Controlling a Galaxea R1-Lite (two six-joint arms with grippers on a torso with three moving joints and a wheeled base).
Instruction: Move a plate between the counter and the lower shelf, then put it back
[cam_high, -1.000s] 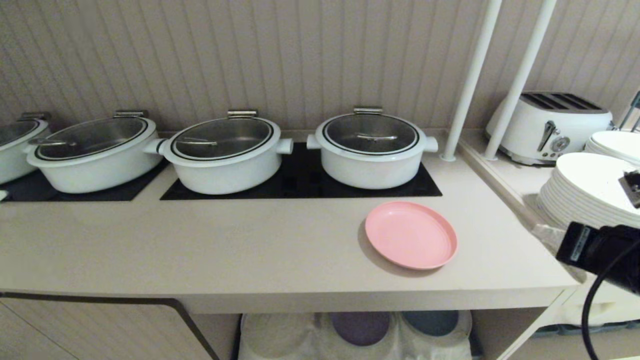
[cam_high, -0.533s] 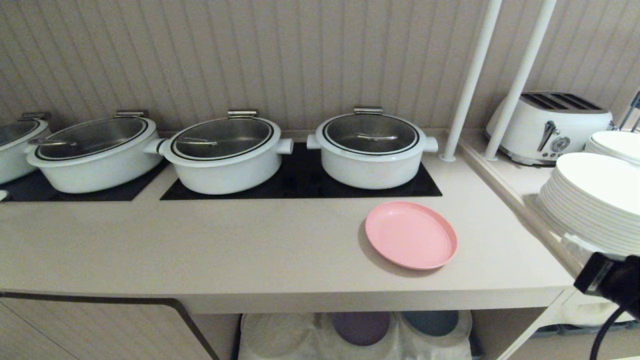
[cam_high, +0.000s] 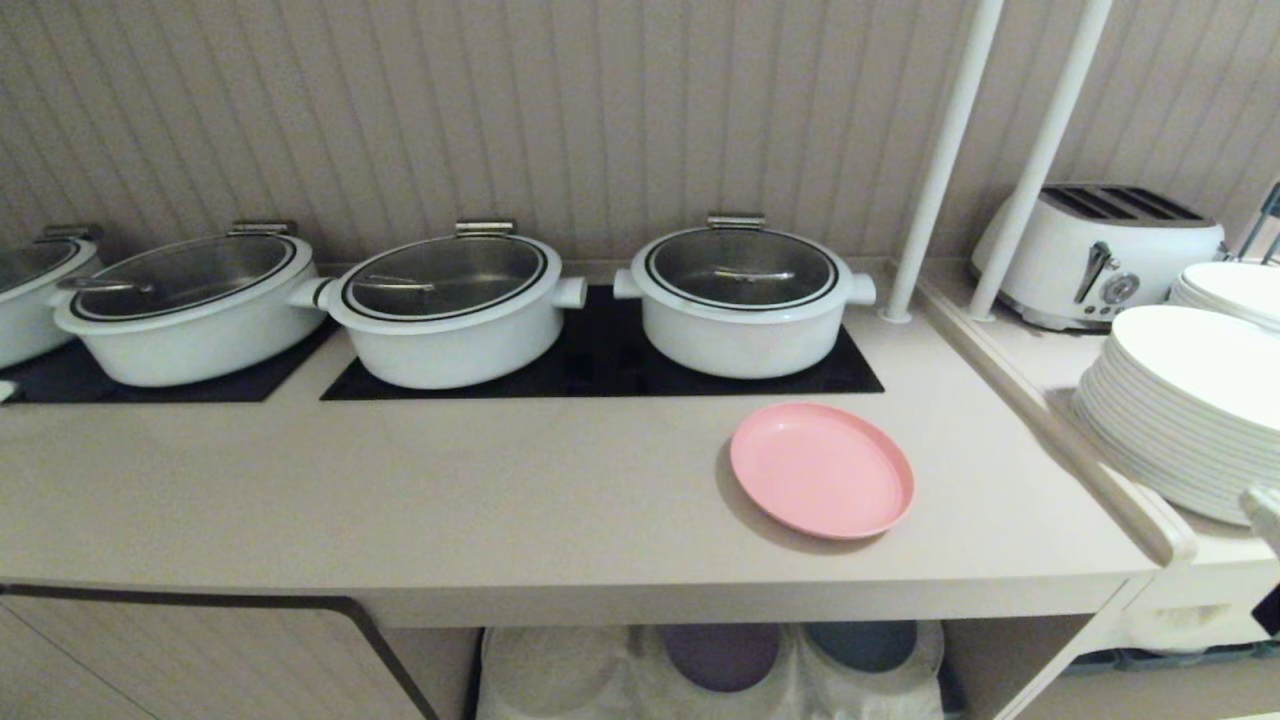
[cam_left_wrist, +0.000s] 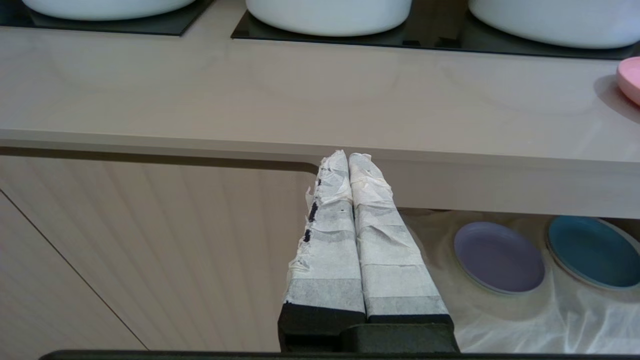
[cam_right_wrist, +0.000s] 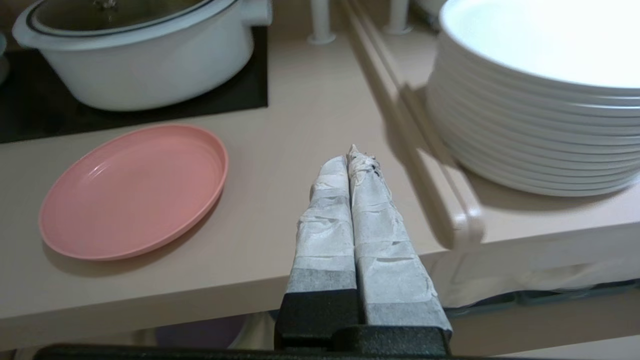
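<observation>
— Plate (cam_high: 822, 470) is lying flat on the counter (cam_high: 500, 500), near its right end, nothing touching it.
— And the right pincer (cam_right_wrist: 354, 155)?
— Fingers pressed together, empty, hanging beside it. Left pincer (cam_left_wrist: 347, 156) likewise. Looks back in place or never moved; I can't tell which.

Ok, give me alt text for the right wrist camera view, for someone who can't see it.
The right gripper, shut and empty, hovers above the beige counter near its front edge, with the pink plate lying flat beside it. A white lidded pot sits behind the plate, and a stack of white plates stands on the side ledge.
</observation>
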